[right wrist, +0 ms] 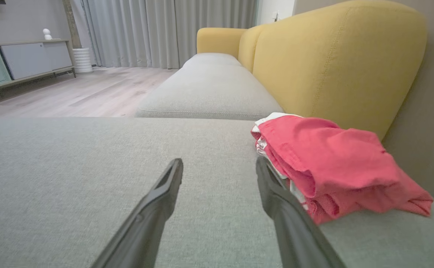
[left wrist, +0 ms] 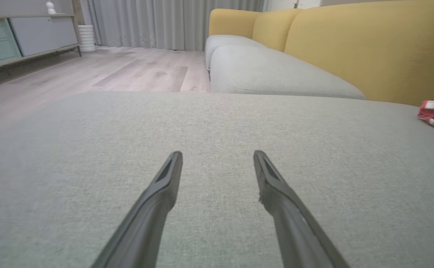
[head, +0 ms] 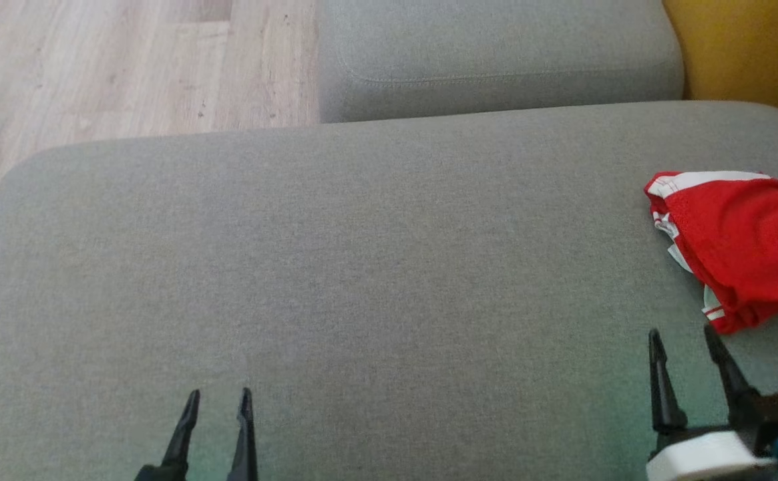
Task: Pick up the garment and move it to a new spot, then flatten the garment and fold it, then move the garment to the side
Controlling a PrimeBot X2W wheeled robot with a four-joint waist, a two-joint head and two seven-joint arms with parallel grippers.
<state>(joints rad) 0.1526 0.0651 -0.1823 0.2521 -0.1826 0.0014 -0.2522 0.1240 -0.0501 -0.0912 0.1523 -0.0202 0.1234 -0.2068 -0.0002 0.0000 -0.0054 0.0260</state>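
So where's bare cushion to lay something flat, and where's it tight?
Bare grey cushion runs from the left gripper across to the right gripper and back to the far cushion. Crowded at the right edge, where the red garment lies beside the yellow backrest.

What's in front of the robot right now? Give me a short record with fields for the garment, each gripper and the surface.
garment: red with white trim, loosely folded heap at the right end of the cushion
surface: grey cushion; yellow backrest behind the garment
left gripper: open, holding nothing, over bare cushion
right gripper: open, holding nothing, tips close beside the garment; contact unclear
floor: pale wood beyond the cushion
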